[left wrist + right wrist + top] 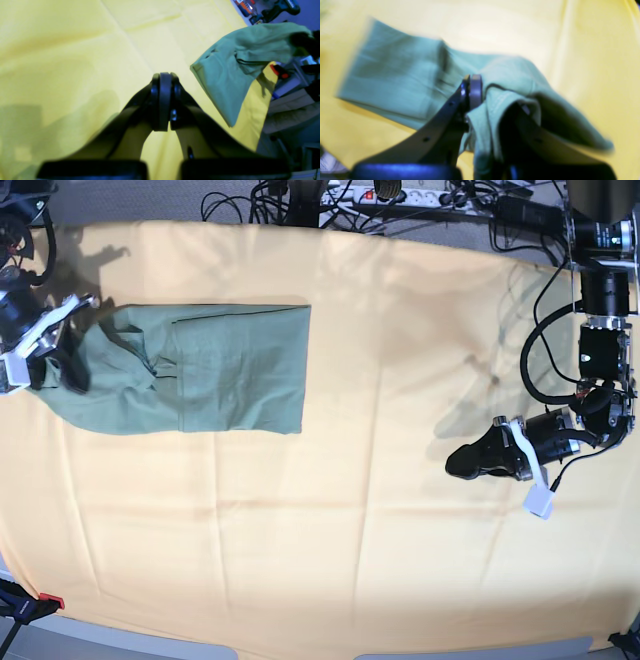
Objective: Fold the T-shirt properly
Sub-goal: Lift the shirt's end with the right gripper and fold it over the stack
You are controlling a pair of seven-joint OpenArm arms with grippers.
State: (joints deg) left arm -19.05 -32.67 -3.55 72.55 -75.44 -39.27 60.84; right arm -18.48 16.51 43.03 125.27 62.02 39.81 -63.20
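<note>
Left wrist view: the black left gripper [163,100] has its jaws pressed together, holding nothing, above the large orange-yellow cloth [75,50].

Right wrist view: the right gripper [480,100] pinches the plain sage-green knit T-shirt [407,82].

Base view: the T-shirt lies folded at the cloth's far left.

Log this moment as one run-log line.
stage: folding in progress | right gripper: shut on the shirt at its end | left gripper: shut, empty, apart from shirt | shirt: partly folded on yellow cloth
</note>
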